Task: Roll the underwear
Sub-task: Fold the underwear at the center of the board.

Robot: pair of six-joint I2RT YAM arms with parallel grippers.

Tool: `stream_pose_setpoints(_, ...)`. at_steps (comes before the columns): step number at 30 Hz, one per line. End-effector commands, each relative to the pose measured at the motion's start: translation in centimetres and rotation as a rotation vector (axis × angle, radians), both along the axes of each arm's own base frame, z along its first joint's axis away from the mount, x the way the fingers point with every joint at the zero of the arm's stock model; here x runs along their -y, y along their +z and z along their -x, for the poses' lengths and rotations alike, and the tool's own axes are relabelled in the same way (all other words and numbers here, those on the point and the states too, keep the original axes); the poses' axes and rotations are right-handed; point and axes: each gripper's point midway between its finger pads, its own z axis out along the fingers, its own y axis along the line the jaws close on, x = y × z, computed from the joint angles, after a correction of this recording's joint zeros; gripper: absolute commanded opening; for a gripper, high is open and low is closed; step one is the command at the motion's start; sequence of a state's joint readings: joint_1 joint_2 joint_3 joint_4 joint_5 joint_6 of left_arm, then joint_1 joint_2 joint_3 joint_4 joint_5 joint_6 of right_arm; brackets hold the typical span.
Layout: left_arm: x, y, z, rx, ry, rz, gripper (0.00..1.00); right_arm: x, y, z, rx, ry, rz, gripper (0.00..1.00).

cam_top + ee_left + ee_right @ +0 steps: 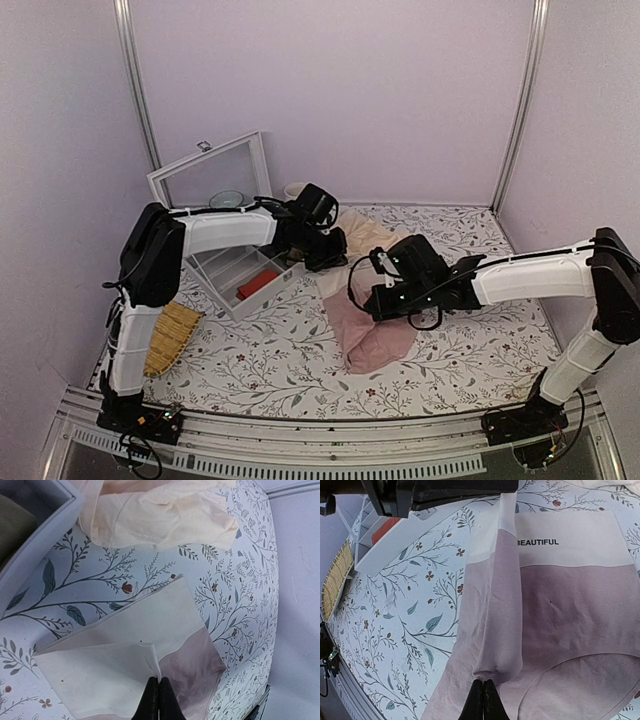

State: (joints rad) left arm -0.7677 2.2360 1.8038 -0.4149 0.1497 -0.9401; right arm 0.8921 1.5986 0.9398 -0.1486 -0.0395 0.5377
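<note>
Underwear point(570, 595) lies spread on the floral desk point(405, 630), dusty pink, its cream waistband point(570, 550) reading BEAUTIFUL on the side far from my right fingers point(478, 705). Those are closed, pinching a raised fold of the pink fabric. My left fingers point(152, 705) are closed on the waistband's end, and a beige cloth point(160, 510) lies beyond them.

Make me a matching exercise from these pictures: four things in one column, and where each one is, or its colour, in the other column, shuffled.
1. underwear
2. beige cloth
3. red bundle
4. woven mat

A. inside the white box
B. pink with a white waistband
C. at the left edge of the table
D. behind the underwear, toward the back wall

Pairs: 1-B, 2-D, 3-A, 4-C
</note>
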Motion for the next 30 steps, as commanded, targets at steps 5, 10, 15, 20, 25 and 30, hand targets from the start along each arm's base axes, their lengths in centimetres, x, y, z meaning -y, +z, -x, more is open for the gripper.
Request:
stream_pose_setpoints(5,2.2,-0.9,-0.5,-0.021,0.003,0.008,0.00,2.5,2.5,-0.7,0.038,-0.006,-0.060,0.00)
stream_pose_setpoints(10,3.8,-1.4,-0.7,-0.019,-0.009,0.036,0.00,3.3,1.9,-0.9,0.033,-0.017,-0.053,0.00)
stream_pose_setpoints(15,4.7,-1.5,-1.0,-0.006,-0.012,0.061,0.00,4.4,1.5,-1.4,0.035,-0.041,-0.038,0.00)
stream_pose_setpoints(20,5.8,-1.6,-1.5,0.002,-0.019,0.107,0.00,5.3,0.9,-1.7,0.037,-0.051,-0.022,0.00)
stream_pose_setpoints(25,6.2,-2.2,-2.0,0.004,-0.022,0.111,0.00,7.0,0.3,-2.4,0.030,-0.084,-0.016,0.00)
stream_pose_setpoints(30,6.9,-2.7,-2.3,0.010,-0.031,0.128,0.00,7.7,-0.4,-2.9,0.022,-0.088,-0.005,0.00)
